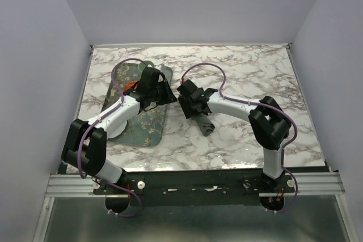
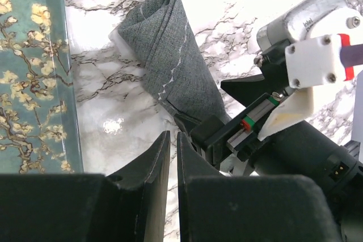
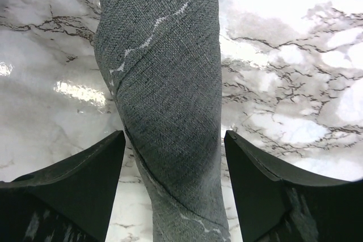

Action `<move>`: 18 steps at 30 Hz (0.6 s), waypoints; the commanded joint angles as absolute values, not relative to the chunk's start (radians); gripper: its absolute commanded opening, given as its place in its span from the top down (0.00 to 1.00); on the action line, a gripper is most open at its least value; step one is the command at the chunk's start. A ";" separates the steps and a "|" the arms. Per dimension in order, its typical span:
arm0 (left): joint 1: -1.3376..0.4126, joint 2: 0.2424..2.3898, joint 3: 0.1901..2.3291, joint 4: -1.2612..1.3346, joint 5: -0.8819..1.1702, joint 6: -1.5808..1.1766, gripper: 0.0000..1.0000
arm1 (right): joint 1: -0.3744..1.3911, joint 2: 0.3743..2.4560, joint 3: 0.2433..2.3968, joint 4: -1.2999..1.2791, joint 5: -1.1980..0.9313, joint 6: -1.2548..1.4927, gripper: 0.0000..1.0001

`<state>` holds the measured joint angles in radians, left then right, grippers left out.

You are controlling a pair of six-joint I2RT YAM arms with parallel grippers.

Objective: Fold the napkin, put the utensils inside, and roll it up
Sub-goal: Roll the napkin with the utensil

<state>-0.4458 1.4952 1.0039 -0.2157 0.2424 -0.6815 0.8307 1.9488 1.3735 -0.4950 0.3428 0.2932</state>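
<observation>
The dark grey napkin lies rolled into a long tube on the marble table, right of the tray. In the right wrist view the napkin runs lengthwise between the two fingers of my right gripper, which stands open astride it with a gap on each side. In the left wrist view the napkin roll points away from my left gripper, whose jaws are together with nothing between them, to the left of the roll's long side. In the top view the left gripper is beside the right gripper. The utensils are hidden.
The green floral tray lies left of the roll, partly under my left arm; its edge runs along the left of the left wrist view. Both wrists sit close together over the middle of the table. White walls stand around the table.
</observation>
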 commanded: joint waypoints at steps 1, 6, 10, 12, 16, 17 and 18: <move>-0.430 1.453 1.006 -0.203 0.252 -0.681 0.82 | 0.851 1.940 1.420 -0.563 0.413 0.279 0.21; -0.428 1.471 1.000 -0.193 0.270 -0.693 0.82 | 0.876 1.933 1.416 -0.580 0.424 0.299 0.22; -0.426 1.519 0.983 -0.135 0.319 -0.739 0.85 | 0.879 1.891 1.358 -0.563 0.408 0.325 0.28; -0.420 1.552 0.977 -0.100 0.339 -0.768 0.87 | 0.879 1.875 1.333 -0.545 0.417 0.327 0.31; -0.417 1.574 0.959 -0.058 0.359 -0.796 0.87 | 0.888 1.893 1.319 -0.534 0.426 0.321 0.31; -0.417 1.572 0.956 -0.055 0.353 -0.798 0.87 | 0.897 1.897 1.325 -0.534 0.433 0.318 0.31; -0.416 1.568 0.953 -0.057 0.348 -0.799 0.87 | 0.902 1.905 1.328 -0.534 0.451 0.318 0.31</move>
<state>-0.4248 1.5620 0.9756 -0.1085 0.3145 -0.7609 0.8726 1.9068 1.3334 -0.5442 0.3908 0.3065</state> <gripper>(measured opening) 0.134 0.694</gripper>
